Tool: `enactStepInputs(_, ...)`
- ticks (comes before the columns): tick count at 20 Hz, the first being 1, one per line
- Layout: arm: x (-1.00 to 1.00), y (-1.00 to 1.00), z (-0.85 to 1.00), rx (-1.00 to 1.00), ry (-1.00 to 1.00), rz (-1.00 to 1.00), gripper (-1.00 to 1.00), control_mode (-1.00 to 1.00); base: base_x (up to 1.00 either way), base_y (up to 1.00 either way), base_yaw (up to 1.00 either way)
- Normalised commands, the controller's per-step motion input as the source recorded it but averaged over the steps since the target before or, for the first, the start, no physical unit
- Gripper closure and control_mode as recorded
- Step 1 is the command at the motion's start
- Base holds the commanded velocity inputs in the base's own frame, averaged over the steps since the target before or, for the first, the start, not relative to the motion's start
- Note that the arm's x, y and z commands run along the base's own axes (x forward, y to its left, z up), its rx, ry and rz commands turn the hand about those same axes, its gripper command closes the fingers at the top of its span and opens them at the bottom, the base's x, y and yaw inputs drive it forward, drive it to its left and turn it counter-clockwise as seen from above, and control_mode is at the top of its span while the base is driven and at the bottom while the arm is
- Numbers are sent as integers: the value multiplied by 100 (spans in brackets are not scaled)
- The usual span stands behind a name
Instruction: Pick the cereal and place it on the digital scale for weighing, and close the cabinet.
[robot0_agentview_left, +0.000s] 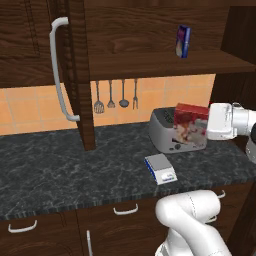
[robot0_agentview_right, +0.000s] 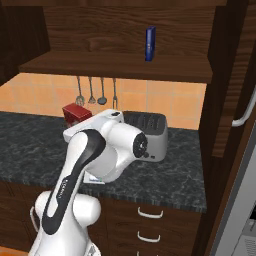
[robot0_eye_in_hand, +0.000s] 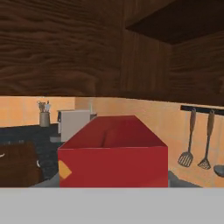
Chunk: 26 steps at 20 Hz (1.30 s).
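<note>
The cereal (robot0_agentview_left: 191, 125), a small red box with a pale picture on its front, hangs in the air in front of the toaster, above the counter. My gripper (robot0_agentview_left: 209, 121) reaches in from the right and is shut on the cereal; the box hides its fingertips. In the hand view the red cereal (robot0_eye_in_hand: 113, 153) sits close at the bottom. From the right side the cereal (robot0_agentview_right: 76, 113) peeks out behind my arm. The digital scale (robot0_agentview_left: 161, 168) lies flat on the counter, below and left of the box. The cabinet stands open, its left door (robot0_agentview_left: 75, 75) swung out.
A grey toaster (robot0_agentview_left: 165, 129) stands right behind the held box. A slim blue box (robot0_agentview_left: 183, 41) is on the cabinet shelf (robot0_agentview_left: 165, 65). Kitchen utensils (robot0_agentview_left: 116, 95) hang on the tiled wall. The right cabinet door (robot0_agentview_right: 227, 75) juts out at the right.
</note>
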Motion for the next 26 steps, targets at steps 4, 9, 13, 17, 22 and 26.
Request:
enactStepInputs(4, 1, 15, -61, 0, 7, 14, 100, -100, 0, 0, 0)
enactStepInputs(9, 21, 10, -54, 0, 5, 9, 100, -100, 0, 0, 0)
enactStepInputs(13, 30, 0, -56, 0, 4, 4, 100, -100, 0, 0, 0)
enactStepInputs(17, 27, 4, -52, 0, 1, 1, 100, -100, 0, 0, 0)
enactStepInputs(22, 29, 9, -38, 0, 0, 0, 100, -100, 0, 0, 0)
enactStepInputs(26, 23, 2, -31, 0, 0, 0, 100, -100, 0, 0, 0)
